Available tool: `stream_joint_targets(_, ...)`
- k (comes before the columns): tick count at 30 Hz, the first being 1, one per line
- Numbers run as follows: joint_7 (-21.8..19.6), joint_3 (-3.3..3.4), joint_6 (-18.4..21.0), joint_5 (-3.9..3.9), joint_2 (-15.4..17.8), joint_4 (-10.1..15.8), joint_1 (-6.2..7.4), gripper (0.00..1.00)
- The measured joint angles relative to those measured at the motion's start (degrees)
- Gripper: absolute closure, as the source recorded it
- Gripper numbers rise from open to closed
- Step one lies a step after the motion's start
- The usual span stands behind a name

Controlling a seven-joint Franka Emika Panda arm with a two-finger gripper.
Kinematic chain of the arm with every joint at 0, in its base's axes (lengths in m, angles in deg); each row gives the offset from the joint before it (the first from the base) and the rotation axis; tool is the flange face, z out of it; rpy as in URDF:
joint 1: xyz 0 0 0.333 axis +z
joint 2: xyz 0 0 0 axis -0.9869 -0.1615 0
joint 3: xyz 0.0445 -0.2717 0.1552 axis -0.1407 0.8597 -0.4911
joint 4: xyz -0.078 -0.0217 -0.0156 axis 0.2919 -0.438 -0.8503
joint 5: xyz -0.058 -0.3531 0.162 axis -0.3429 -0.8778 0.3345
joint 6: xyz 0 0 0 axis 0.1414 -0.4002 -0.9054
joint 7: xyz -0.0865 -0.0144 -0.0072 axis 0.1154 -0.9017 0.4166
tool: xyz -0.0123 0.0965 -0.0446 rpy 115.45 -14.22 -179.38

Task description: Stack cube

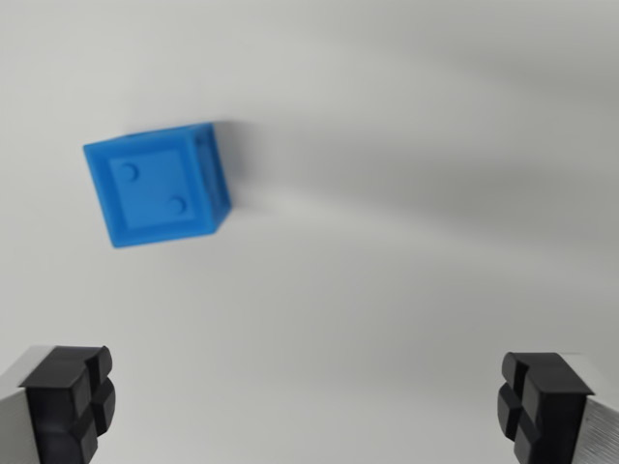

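Observation:
A blue cube (155, 186) lies on the white surface in the upper left of the wrist view, its top face showing two small round dimples. My gripper (305, 406) is open, with nothing between its jaws. One black fingertip (70, 398) shows at the bottom left corner and the other at the bottom right. The cube sits above and toward the wrist view's left of the gap between the fingers, apart from both. No second cube is in view.
A plain white tabletop (406, 193) fills the picture, with soft grey shadows across its upper right.

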State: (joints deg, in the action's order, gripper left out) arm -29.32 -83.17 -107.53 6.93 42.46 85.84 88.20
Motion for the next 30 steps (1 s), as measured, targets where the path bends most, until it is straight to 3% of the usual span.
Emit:
stream_joint_targets(25,-0.7,-0.2,-5.1,-1.5,-10.8,-4.2,7.1,0.0)
stream_joint_targets(30,-0.8,0.1,-6.9,-1.56,-12.8,-4.4,7.61,0.0)
